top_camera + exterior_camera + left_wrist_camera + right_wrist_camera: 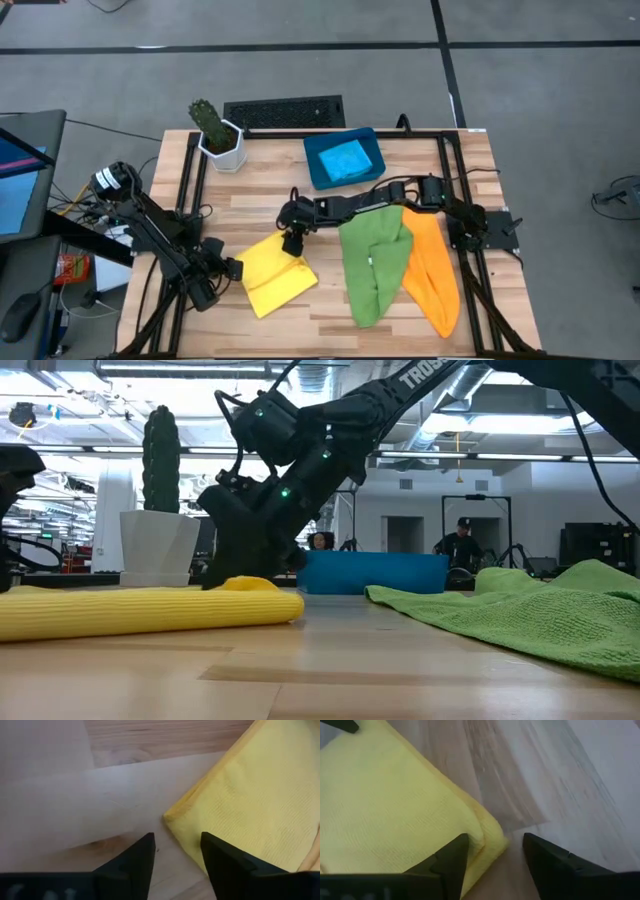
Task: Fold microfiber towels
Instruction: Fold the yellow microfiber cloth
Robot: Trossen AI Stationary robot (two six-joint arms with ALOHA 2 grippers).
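i had both arms down at the yellow towel (pixel 276 275), which lay folded on the wooden table (pixel 330 210) in front of the left arm, because that was the cloth in hand. the left gripper (pixel 176 851) sat low at the towel's left corner, fingers spread with a gap between them and the folded corner just ahead of the tips, not pinched. i judged it was placed there to take or settle that corner. the right gripper (pixel 495 851) reached across from the right side to the towel's far edge, fingers also parted, with the doubled yellow edge lying right at the gap but not clamped. in the low view the right arm leaned over the towel's far end, and the yellow cloth read as a flat, thick roll on the boards.

the green towel (pixel 375 262) and the orange towel (pixel 432 268) lay stretched out side by side to the right, overlapping at their top ends, unfolded and waiting. the light blue towel (pixel 345 158) sat folded inside the dark-blue tray (pixel 314 168) at the back, which i took as the place for finished ones. a potted cactus (pixel 214 128) stood at the back left, clear of the work. by my count 1 was done, 1 was part-folded and 2 remained.
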